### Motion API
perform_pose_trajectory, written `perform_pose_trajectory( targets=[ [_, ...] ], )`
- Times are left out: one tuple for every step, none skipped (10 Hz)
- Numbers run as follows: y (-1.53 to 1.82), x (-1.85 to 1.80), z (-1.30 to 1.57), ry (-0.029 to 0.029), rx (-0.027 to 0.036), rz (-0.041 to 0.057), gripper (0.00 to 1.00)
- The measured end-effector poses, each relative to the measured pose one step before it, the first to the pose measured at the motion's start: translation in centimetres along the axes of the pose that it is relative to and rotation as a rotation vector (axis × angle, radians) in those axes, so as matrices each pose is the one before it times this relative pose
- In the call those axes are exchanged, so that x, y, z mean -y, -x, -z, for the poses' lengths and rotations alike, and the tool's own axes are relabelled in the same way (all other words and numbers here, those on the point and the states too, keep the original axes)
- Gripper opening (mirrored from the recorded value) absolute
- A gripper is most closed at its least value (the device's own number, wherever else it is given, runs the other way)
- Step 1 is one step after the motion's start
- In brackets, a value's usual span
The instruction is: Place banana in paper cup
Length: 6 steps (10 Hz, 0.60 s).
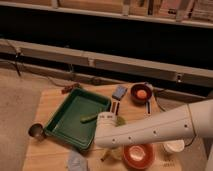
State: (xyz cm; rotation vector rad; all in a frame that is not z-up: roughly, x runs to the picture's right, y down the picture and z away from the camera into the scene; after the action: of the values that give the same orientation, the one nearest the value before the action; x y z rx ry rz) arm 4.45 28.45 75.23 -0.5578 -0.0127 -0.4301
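The gripper (106, 131) hangs beside the green tray (65, 135); the red bowl (138, 156) and paper cup (173, 146) crowd its right, with bare tabletop (50, 102) beyond the tray.

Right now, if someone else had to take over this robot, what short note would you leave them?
Gripper: at the end of the white arm, over the wooden table's middle, beside the green tray; open, holding nothing.
Slender pale-yellow banana: lying on the table just below the arm, left of the red bowl, partly hidden.
White round paper cup: upright at the table's right edge, beyond the red bowl.
Done: nothing yet; banana not picked up.
Left: grasp the banana, carry it over the red bowl, put it in the paper cup.
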Motion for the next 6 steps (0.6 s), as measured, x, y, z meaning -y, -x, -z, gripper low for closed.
perform_pose_trajectory(
  targets=[
    [0.170, 0.222, -0.576, 0.00224, 0.02745, 0.00884, 0.80],
    [0.090, 0.048, -0.773, 0.00878, 0.02650, 0.00661, 0.80],
    [0.130, 0.128, -0.871, 0.01246, 0.02691, 0.01169, 0.80],
    [0.179, 0.164, -0.529, 0.00712, 0.01667, 0.01129, 0.73],
    [0.028, -0.002, -0.193, 0.00384, 0.00588, 0.00513, 0.63],
    [0.041, -0.045, -0.135, 0.00238, 0.00394, 0.00217, 0.53]
  ],
)
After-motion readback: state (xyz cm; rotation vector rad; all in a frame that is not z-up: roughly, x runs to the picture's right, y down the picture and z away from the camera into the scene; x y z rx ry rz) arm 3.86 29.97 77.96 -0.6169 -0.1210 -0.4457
